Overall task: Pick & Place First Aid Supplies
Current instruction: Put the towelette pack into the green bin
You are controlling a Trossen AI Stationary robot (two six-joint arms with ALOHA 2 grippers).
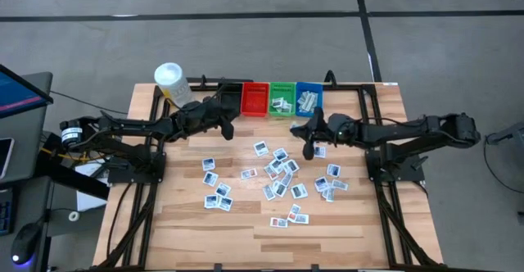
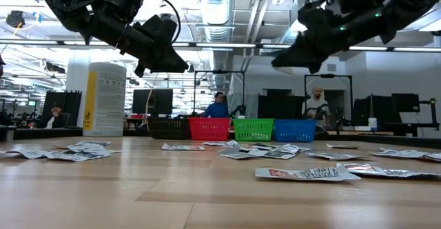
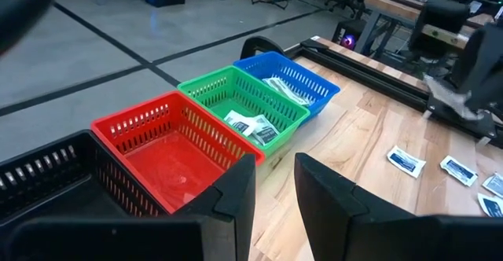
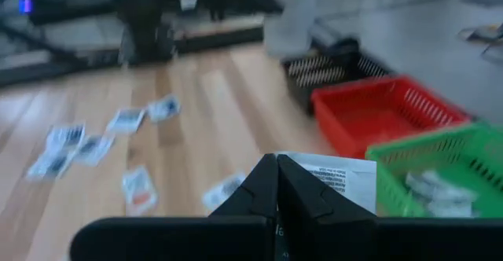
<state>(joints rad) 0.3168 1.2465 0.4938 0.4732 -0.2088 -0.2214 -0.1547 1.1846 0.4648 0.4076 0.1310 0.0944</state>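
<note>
Several small white first aid packets (image 1: 278, 174) lie flat across the middle of the wooden table. More lie inside the green bin (image 3: 251, 126) and the blue bin (image 3: 287, 88). My right gripper (image 4: 277, 167) hovers above the table near the green and blue bins, shut on one white printed packet (image 4: 339, 176). My left gripper (image 3: 275, 189) hangs open and empty above the table in front of the black bin (image 1: 232, 92) and the red bin (image 1: 255, 98). My right gripper pinches the white packet between its two shut fingers, near one edge (image 4: 302, 170). The rest of the packet sticks out beyond the fingertips. The packet is lifted clear of the table. The fingers themselves hide the exact place of contact.
The four bins stand in a row at the table's far edge: black, red (image 3: 169, 147), green (image 1: 282, 98), blue (image 1: 309, 98). A white-capped yellow bottle (image 1: 172, 82) stands at the far left. People and desks show in the room beyond (image 2: 219, 105).
</note>
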